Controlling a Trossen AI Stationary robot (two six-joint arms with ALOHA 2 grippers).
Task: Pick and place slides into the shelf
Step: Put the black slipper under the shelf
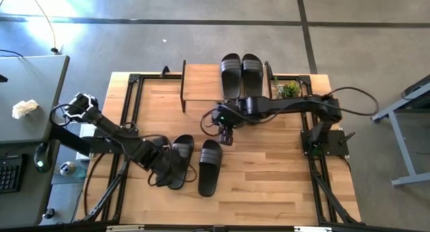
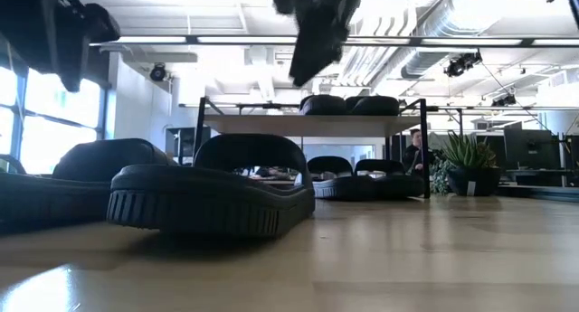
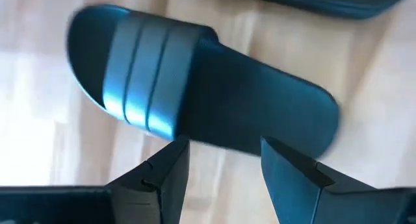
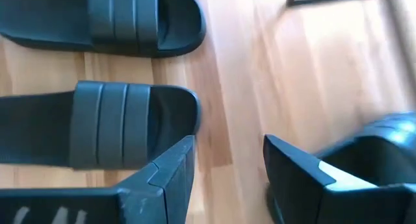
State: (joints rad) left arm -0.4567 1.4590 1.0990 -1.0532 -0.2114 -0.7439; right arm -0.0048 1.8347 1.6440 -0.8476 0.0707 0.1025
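Note:
Two black slides lie sole-down on the table: one (image 1: pixel 209 166) to the right, one (image 1: pixel 181 159) beside my left gripper (image 1: pixel 161 167). That gripper is open and hovers just over the nearer slide (image 3: pixel 195 87), its fingers both along the slide's long edge. My right gripper (image 1: pixel 225 134) is open and empty, raised above the table (image 2: pixel 317 32) in front of the shelf (image 1: pixel 201 83). It looks down on both table slides (image 4: pixel 97 120). Two slides (image 1: pixel 242 72) rest on the shelf's wood top, and two more (image 2: pixel 353 181) sit on its lower level.
A small potted plant (image 1: pixel 289 89) stands right of the shelf. Black frame rails (image 1: pixel 131 104) run along the table's left and right sides. A grey desk (image 1: pixel 27 104) stands left of the table. A person (image 2: pixel 416 151) sits far behind. Bare wood (image 1: pixel 269 178) lies right of the slides.

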